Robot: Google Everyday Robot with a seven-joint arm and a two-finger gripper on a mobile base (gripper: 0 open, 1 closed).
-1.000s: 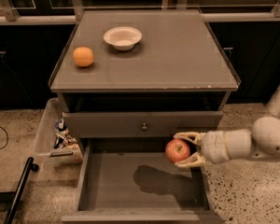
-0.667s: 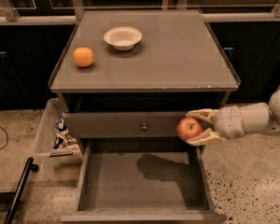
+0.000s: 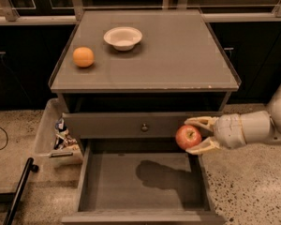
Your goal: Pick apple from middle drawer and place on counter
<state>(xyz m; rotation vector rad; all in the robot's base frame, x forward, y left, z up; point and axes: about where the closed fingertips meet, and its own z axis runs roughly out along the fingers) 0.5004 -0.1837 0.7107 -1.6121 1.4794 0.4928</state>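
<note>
A: Red apple (image 3: pixel 188 137), toward 4 o'clock in the view: how is it supported?
B: It is clamped between the two pale fingers of the gripper (image 3: pixel 188 136), whose arm enters from 3 o'clock. It is in the air over the right wall of the open middle drawer (image 3: pixel 112 186), level with the knobbed drawer front (image 3: pixel 122 124).
A: And the counter (image 3: pixel 178 55)?
B: At 12 o'clock. It bears an orange (image 3: pixel 83 57) on its 9 o'clock side and a white bowl (image 3: pixel 123 37) toward 11 o'clock. A dark shadow lies on the drawer floor at 6 o'clock

Apple (image 3: pixel 186 138) partly hidden by gripper (image 3: pixel 189 136) over middle drawer (image 3: pixel 117 184), arm (image 3: pixel 253 128) cut off at right edge, bin (image 3: pixel 43 132) contents unclear
</note>
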